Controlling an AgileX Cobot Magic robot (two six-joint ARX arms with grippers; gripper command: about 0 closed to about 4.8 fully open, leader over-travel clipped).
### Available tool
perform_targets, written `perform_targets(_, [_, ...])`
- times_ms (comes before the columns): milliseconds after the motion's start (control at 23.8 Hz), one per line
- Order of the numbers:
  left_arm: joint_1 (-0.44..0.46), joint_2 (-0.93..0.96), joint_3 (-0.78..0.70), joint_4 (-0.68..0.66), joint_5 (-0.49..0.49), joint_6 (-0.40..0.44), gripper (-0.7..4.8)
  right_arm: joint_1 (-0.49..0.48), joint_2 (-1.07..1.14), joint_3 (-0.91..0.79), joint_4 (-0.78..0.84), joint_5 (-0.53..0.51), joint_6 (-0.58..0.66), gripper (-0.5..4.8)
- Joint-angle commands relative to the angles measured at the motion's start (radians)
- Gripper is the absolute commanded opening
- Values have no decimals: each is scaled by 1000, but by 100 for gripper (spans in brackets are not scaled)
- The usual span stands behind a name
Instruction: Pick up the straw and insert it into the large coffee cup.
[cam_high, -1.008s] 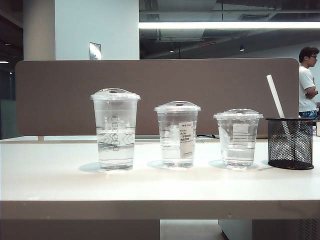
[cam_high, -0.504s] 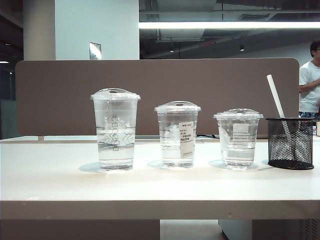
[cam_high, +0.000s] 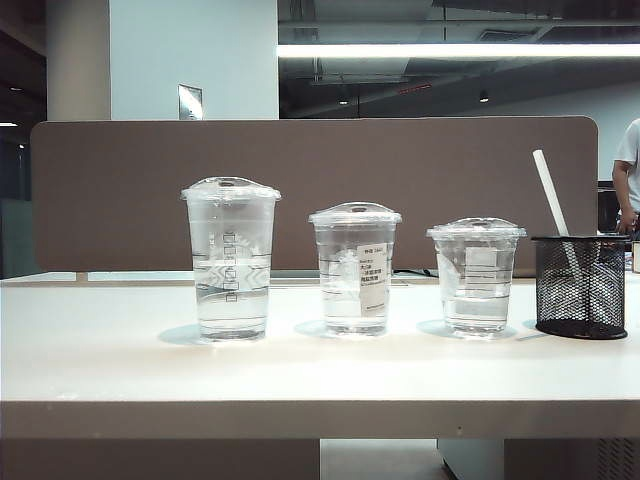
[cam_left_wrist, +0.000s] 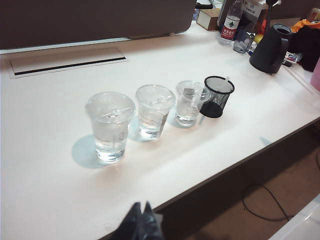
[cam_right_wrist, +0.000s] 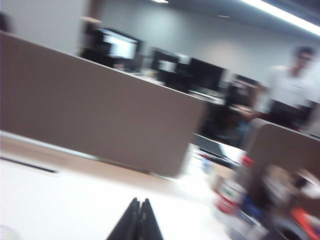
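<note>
Straw (cam_high: 551, 193) stands leaning in mesh holder (cam_high: 581, 286) at 3 o'clock of the cup row, upright for an easy pinch. Large coffee cup (cam_high: 231, 258) sits at 9 o'clock end on table (cam_high: 320, 375). Left claw (cam_left_wrist: 141, 220) fingers together, empty, off the table's near edge. Right claw (cam_right_wrist: 138, 221) pressed together, empty, view blurred.

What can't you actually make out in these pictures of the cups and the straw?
- The straw's lower part: exterior view, hidden behind the black mesh holder.
- Label print on the middle cup: exterior view, too small to read.
- The right wrist view is smeared by motion blur; only the shut right claw reads clearly.
- The left claw, shut: left wrist view, cut off by the picture's edge.
- Neither arm shows in the exterior view.
</note>
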Motion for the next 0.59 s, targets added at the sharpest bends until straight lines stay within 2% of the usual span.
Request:
perform_targets(42, [-1, 1, 4, 10, 5, 1, -4, 2, 151, 49, 66, -108, -5, 79])
perform_targets(126, [-1, 1, 4, 9, 5, 1, -4, 2, 224, 48, 132, -125, 0, 114])
perform_targets(294, [-1, 1, 4, 10, 5, 1, -4, 2, 381, 45, 205, -176, 2, 118])
perform_targets(462, [-1, 1, 4, 10, 5, 1, -4, 6, 498, 13, 271, -300, 2, 118])
perform_targets(588, [-1, 1, 4, 10, 5, 1, -4, 24, 587, -71, 397, -298, 2, 133])
